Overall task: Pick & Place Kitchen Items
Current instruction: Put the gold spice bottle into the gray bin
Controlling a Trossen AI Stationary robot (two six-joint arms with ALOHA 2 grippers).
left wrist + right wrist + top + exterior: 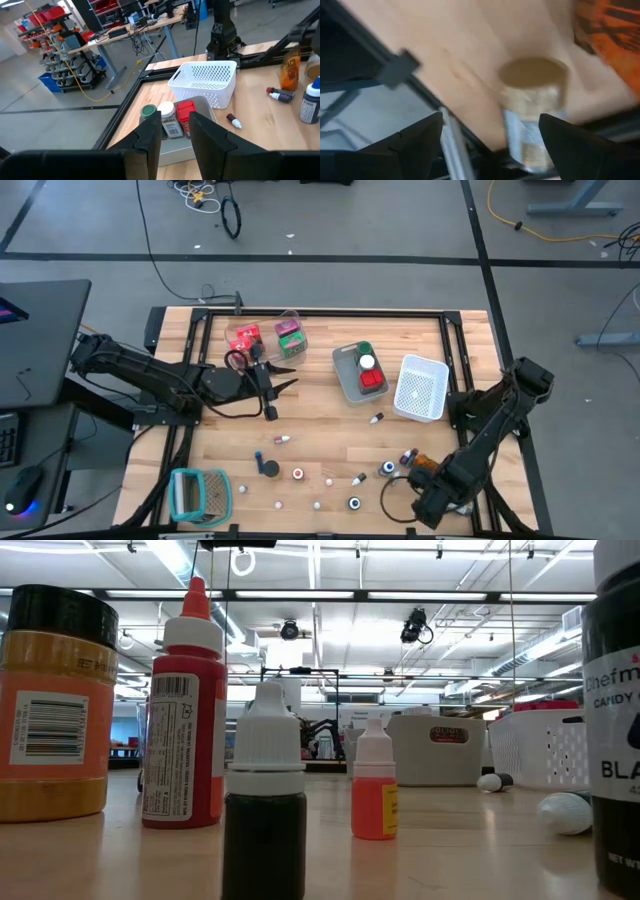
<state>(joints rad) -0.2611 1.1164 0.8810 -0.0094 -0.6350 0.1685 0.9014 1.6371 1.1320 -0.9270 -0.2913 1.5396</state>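
**Kitchen bits all over the table, right arm hovering by a jar**

Most of the kitchen items sit loose on the wooden table (330,430): small capped bottles and tiny white pieces (318,505) are scattered on the side of the grey bin (350,380) nearer the front edge. That bin already holds a red-lidded jar (373,379), a white-capped jar (367,363) and a green-lidded one (364,350). Just beside the grey bin is the white basket (421,387), and well apart on its other side the clear bin (268,338) holds a red packet and a green packet (291,337).

The right gripper (432,502) is down at the front corner, far from the grey bin, fingers (415,145) spread wide with nothing between them. A gold-lidded jar (534,112) sits right ahead of it, not gripped, with an orange packet (607,35) next to it.

The left gripper (275,380) is between the clear bin and the grey bin. Its fingers (150,137) are a little apart, with nothing between them. The teal-and-white holder (200,492) sits at the front left corner.
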